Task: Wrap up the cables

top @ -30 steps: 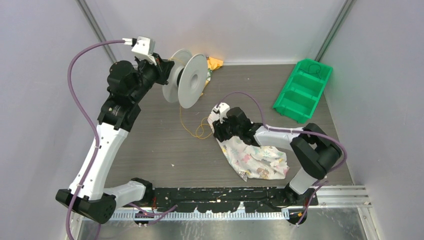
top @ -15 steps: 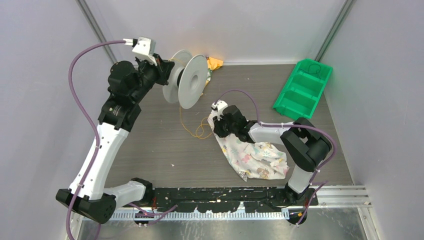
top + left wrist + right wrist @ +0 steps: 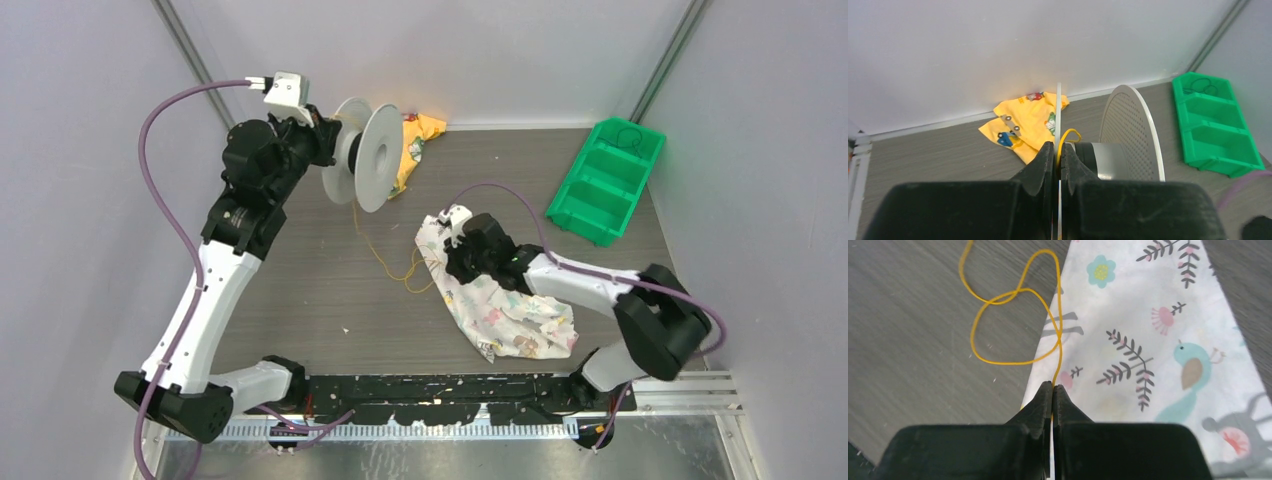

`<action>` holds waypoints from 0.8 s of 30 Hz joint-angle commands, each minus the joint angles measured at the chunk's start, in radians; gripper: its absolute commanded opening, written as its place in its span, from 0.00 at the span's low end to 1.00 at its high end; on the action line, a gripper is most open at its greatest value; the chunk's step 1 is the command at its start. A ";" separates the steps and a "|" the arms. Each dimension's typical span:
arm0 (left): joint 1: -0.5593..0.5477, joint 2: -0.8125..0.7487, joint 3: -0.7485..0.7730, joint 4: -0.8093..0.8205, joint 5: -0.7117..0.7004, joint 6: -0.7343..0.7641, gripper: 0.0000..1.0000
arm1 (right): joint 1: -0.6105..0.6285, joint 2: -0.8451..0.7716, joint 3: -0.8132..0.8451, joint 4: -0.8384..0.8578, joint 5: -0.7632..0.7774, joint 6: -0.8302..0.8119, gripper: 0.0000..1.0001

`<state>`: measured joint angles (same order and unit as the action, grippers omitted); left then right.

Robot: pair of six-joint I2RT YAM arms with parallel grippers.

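Over on the left, the left fingers (image 3: 1042, 162) are clamped tight on one thin rim of a grey spool (image 3: 376, 170) held on edge. A thin yellow cord (image 3: 1060, 305) drops from its hub into loose loops on the counter (image 3: 300, 280). The right fingers (image 3: 1040, 402) are pinched shut on that cord at the edge of a bird-print cloth (image 3: 515, 318). Far right, a green bin (image 3: 578, 222) holds a dark wire loop in its farthest compartment
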<state>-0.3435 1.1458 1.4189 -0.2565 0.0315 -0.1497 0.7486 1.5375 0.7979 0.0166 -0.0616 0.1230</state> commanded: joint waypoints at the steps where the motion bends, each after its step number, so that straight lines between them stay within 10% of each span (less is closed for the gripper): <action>1: -0.002 0.027 0.037 0.121 -0.169 -0.011 0.00 | -0.002 -0.191 0.106 -0.292 -0.061 -0.099 0.01; 9: 0.027 0.114 0.061 0.135 -0.449 0.047 0.00 | -0.002 -0.482 0.303 -0.729 -0.145 -0.100 0.01; 18: 0.216 0.112 0.024 0.124 -0.373 -0.009 0.00 | -0.002 -0.741 0.380 -0.857 0.159 -0.016 0.01; 24: 0.221 0.105 0.017 0.098 -0.277 -0.046 0.00 | -0.002 -0.717 0.466 -0.844 -0.003 -0.047 0.01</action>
<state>-0.1139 1.3018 1.4246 -0.2455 -0.3367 -0.1337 0.7486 0.7700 1.1774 -0.8433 0.0238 0.0856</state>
